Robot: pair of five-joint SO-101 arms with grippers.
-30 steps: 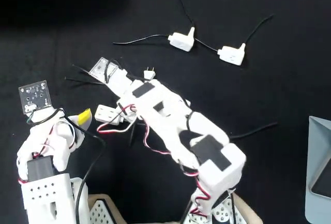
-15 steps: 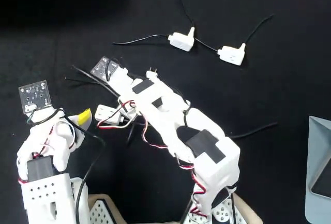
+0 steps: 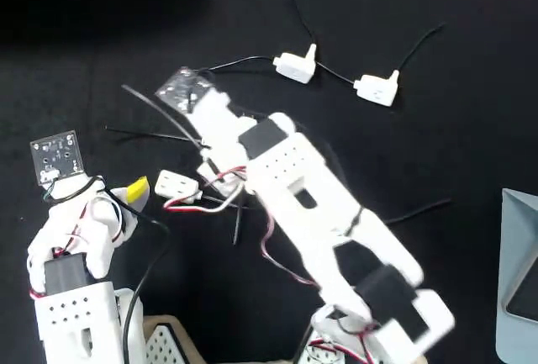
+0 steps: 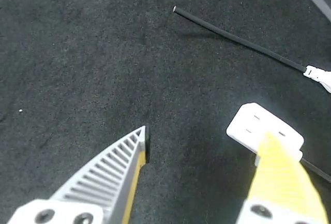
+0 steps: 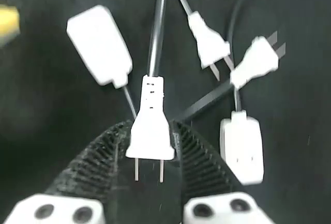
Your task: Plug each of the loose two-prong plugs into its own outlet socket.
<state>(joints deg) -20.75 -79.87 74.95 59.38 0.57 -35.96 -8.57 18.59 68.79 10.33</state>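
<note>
**White plug clamped by its body, prongs left bare**

A white two-prong plug [image 5: 150, 115] is gripped across its flat sides by the right tool [image 5: 150, 131]. The ribbed dark fingers [image 5: 93, 167] are closed on the moulded body, the two metal prongs are left exposed, and the cable [image 5: 158, 27] trails off the opposite end. The near socket [image 3: 175, 183] is taken as the landmark. The held plug is placed close beside it without contact; the plug is lifted off the worktop [image 3: 437, 171].

The left tool [image 4: 204, 136] is spread open and nothing is held in it. Its yellow finger [image 4: 276, 172] is set over one edge of the near socket, though contact cannot be confirmed.

Two loose plugs [image 5: 209, 43] lie on the far side of the held plug from the near socket, with a second socket [image 5: 242, 149] next to them. Two further sockets [image 3: 296, 65] are set well apart from the near socket.

The plug is judged light and rigid, and its smooth plastic is likely to slip under a weak pinch. The thin prongs could be bent if pushed in crooked. The springy cable may twist the plug, so a hold on the body, clear of the prongs, is favoured. The near socket is judged light enough to slide when pushed, so bracing would be needed.
</note>
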